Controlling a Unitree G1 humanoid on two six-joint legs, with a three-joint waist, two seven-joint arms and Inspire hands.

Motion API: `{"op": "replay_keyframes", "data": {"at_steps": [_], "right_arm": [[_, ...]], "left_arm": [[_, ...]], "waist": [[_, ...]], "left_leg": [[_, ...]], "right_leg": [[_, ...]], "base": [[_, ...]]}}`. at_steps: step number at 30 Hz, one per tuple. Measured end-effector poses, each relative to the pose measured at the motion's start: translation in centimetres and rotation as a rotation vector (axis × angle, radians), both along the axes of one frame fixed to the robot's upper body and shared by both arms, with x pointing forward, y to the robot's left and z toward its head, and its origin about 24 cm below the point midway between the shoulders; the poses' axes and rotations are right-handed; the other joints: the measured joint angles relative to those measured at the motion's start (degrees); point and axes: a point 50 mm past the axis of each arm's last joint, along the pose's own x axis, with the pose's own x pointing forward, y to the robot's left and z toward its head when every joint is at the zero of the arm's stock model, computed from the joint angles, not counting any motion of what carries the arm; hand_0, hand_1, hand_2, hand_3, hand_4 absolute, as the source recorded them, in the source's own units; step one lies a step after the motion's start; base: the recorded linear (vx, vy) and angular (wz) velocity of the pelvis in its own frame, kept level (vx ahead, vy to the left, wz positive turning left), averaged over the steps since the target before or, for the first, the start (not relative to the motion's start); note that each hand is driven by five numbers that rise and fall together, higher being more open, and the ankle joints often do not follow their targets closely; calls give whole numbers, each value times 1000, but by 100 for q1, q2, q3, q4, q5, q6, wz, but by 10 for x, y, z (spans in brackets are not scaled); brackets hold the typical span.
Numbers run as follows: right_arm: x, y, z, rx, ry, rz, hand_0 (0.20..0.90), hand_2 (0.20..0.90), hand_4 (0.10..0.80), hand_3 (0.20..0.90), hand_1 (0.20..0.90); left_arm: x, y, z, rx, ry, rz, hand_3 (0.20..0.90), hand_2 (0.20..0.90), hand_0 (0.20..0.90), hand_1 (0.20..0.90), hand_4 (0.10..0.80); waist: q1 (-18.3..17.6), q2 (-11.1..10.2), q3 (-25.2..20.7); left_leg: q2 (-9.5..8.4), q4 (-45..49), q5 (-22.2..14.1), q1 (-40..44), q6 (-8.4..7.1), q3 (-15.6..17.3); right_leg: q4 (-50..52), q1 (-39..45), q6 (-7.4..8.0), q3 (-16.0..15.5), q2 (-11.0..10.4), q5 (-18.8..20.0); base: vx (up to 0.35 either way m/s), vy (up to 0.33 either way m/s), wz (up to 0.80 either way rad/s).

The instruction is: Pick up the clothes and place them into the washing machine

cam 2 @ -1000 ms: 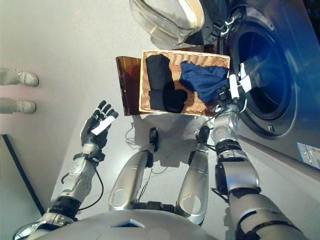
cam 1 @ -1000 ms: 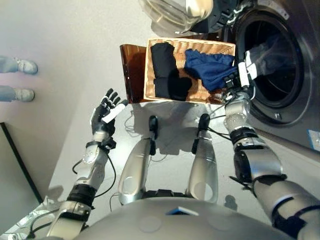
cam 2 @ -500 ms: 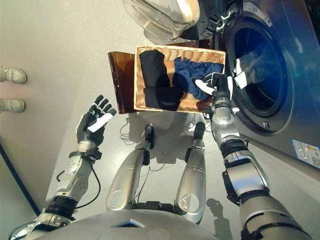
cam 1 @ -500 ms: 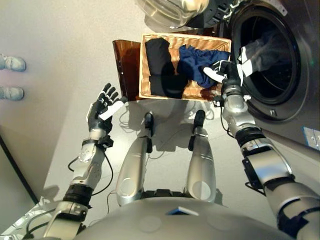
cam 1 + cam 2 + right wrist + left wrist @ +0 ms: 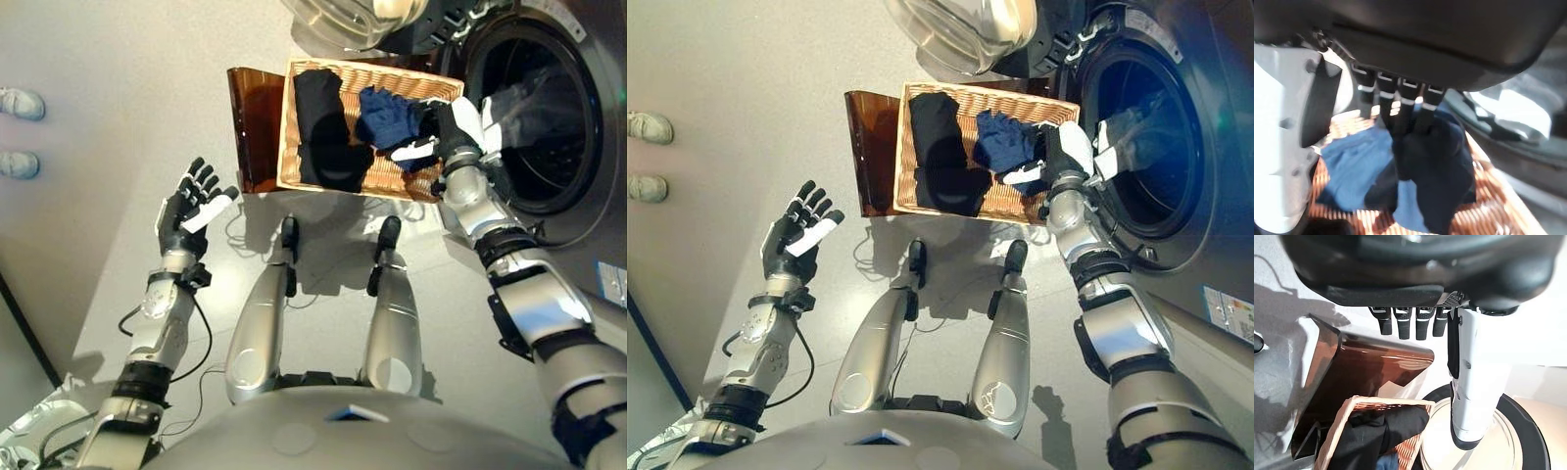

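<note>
Right hand over basket, seemingly touching blue cloth.

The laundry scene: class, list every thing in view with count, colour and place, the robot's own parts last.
Wicker basket: one, tan, on a brown stand beside the washing machine.
Black garment: one, black, in the basket's left part.
Blue garment: one, blue, in the basket's right part.
Washing machine: one, grey, right, door open, light cloth at the drum mouth.
Brown panel: one, brown, left of the basket.
Shoes: two, pale, far left.
Left hand: open, above the floor.
Right hand: over the blue garment, grip unclear.
</note>
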Motion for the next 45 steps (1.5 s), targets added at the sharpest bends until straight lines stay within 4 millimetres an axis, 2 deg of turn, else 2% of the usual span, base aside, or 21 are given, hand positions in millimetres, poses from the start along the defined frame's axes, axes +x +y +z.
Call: {"op": "replay_keyframes", "data": {"at_steps": [5,7,8,11,16,21,27,35,45], "right_arm": [[1,-12,2,-150,37,-18,900,900,800,900,900],[0,-13,1,-180,49,-17,900,900,800,900,900],[1,-14,2,-220,50,-5,900,900,800,900,900],[2,-19,3,-289,71,-12,900,900,800,900,900],[0,-26,-3,-349,127,-45,900,900,800,900,900],[2,-22,-3,-408,128,-34,900,900,800,900,900],[4,-23,-1,-439,137,-49,900,900,800,900,900],[15,-11,17,-485,61,-21,900,900,800,900,900],[14,-7,11,-556,83,-6,900,900,800,900,900]], "left_arm": [[0,2,1,8,-3,-2,900,900,900,900,800],[-3,3,0,9,4,0,900,900,900,900,800],[-3,2,0,9,3,-2,900,900,900,900,800],[-2,1,1,8,-6,-19,900,900,900,900,800],[-1,0,9,12,-40,-34,900,900,900,900,800],[0,2,18,34,-73,-46,900,900,900,900,800],[0,3,18,40,-73,-45,900,900,900,900,800],[-1,3,18,40,-73,-43,900,900,900,900,800],[0,2,21,40,-89,-46,900,900,900,900,800]], "waist": [[3,-18,-14],[3,-49,-186],[-2,-57,-253],[16,-57,-256],[142,-57,-257],[186,-54,-259],[313,-52,-258],[316,-53,-258],[323,-55,-262]], "left_leg": [[-4,0,0,-21,0,-5],[-2,1,0,-165,-1,-3],[-2,20,6,-242,-4,-2],[-3,81,-9,-277,0,-4],[-6,100,-8,-334,-1,-3],[-23,172,-34,-521,-3,-45],[-22,178,-27,-594,-3,-67],[-27,171,-29,-603,-6,-123],[-87,183,-27,-605,-13,-131]], "right_leg": [[-1,-17,2,-5,-4,0],[0,-166,-1,-1,0,-1],[3,-235,53,2,3,41],[4,-245,56,0,8,47],[38,-312,29,19,8,32],[134,-476,-19,20,-16,-36],[135,-507,-5,-66,-28,-31],[135,-498,27,-97,-35,-27],[183,-504,44,-100,-61,-47]], "base": [[0,0,0],[0,0,0],[0,0,0],[0,0,0],[14,-1,0],[33,-3,4],[8,-4,5],[5,-1,1],[-17,9,2]]}}
